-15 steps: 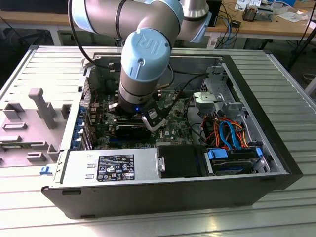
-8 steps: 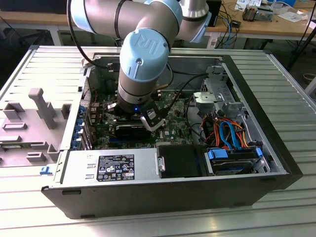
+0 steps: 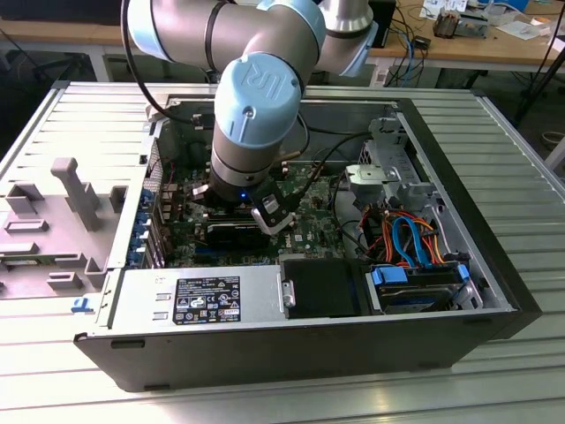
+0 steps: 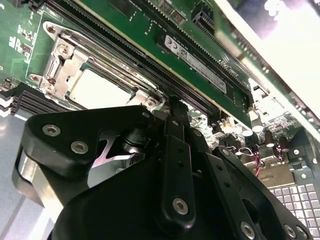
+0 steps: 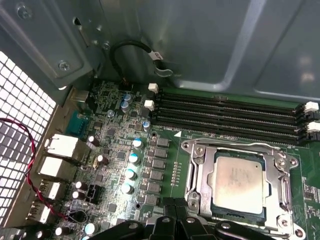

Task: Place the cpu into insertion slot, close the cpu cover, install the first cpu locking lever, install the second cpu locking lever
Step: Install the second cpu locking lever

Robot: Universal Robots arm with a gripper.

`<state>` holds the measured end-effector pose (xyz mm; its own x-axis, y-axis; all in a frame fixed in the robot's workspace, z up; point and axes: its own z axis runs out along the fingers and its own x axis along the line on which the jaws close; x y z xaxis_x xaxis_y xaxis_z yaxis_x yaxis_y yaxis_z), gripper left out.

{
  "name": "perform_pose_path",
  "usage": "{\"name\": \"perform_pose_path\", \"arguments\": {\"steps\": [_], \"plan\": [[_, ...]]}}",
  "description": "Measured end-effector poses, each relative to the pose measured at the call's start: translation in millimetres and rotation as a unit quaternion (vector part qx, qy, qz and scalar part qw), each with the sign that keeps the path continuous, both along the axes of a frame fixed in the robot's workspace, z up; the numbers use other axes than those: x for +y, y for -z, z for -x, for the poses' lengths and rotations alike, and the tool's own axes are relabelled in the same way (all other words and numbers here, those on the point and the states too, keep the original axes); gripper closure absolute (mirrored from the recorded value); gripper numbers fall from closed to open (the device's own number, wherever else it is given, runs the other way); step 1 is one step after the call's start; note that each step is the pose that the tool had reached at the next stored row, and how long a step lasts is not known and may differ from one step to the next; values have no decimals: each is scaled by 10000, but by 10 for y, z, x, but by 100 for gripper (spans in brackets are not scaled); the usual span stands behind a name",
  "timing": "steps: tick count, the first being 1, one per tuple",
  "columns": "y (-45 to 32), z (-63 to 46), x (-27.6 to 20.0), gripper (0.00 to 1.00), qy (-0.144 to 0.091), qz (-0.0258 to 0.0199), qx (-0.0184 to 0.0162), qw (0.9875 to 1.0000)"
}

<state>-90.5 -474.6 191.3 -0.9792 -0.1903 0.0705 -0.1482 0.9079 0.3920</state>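
Silvery cpu (image 5: 238,183) under cpu cover (image 5: 200,170), part-hidden.

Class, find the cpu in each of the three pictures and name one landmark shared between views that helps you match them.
Exterior view: the arm's wrist stands over the motherboard where the socket lies; I cannot make out the chip.
First wrist view: the cpu sits in the socket, framed by the cpu cover.
Second wrist view: the cpu lies just beyond the gripper's black body.
Shared landmark: the long black memory slots beside the socket in both wrist views.

Robot arm (image 3: 252,115) reaching into open computer case (image 3: 309,336), green motherboard (image 3: 309,216)
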Motion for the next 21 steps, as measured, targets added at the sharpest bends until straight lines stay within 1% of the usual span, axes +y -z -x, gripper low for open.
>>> {"name": "perform_pose_path", "arguments": {"steps": [3,5,8,10,11,12,13,14,15,16,18,19,21], "plan": [[3,1,-11,89,1,5,0,10000],[2,1,-24,89,2,21,-1,10000],[-58,-1,-27,89,0,26,0,10000],[-71,-19,-25,89,-1,23,2,10000],[-71,-45,-21,89,1,23,12,10000],[-71,-104,-10,89,0,21,43,10000],[-71,-190,9,89,1,8,93,10000],[-71,-236,24,89,0,-1,116,9999],[-71,-269,39,89,0,-8,132,9999],[-67,-314,77,89,0,-23,153,9999],[-61,-366,133,89,0,-40,171,9998],[-55,-397,190,89,0,-43,183,9998],[-50,-420,333,89,0,-44,189,9998]]}}
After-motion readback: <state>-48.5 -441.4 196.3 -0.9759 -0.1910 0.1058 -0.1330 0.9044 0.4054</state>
